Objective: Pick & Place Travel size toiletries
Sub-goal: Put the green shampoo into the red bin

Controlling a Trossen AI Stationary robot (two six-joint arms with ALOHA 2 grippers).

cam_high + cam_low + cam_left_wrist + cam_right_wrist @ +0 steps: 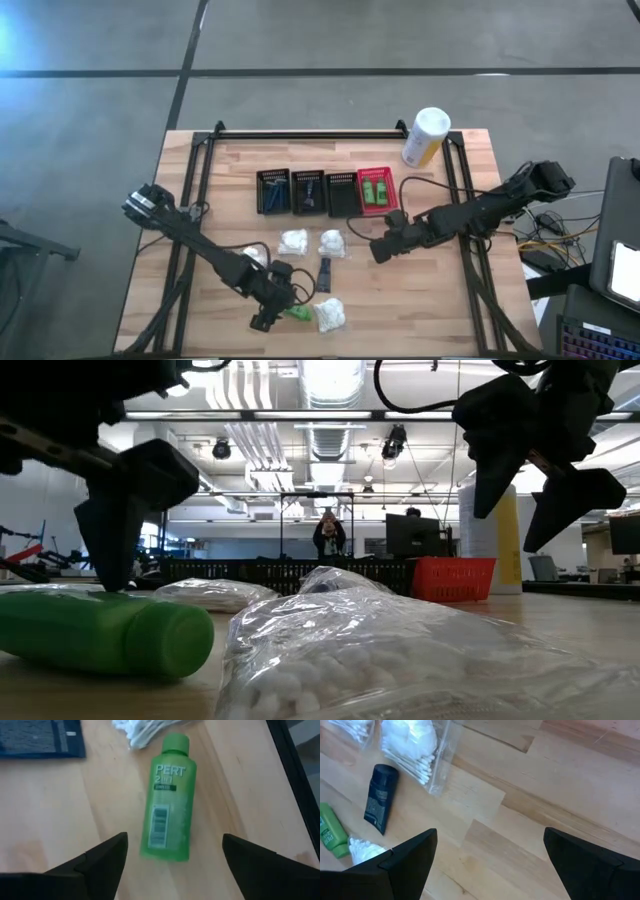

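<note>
Partly sorted: green bottles in red basket (pixel 377 189), blue items in two black baskets (pixel 306 192). Still loose mid-table: green bottle (pixel 168 800), dark tube (pixel 324 274), white bundles (pixel 331 243). Left gripper (pixel 268 312) spread open over bottle, close to front edge. Right gripper (pixel 383 247) open, empty, over bare wood with room around.

Grey concrete floor (pixel 320 40) surrounds the table; beyond, ceiling lights (pixel 330 380) brighten an open hall.
</note>
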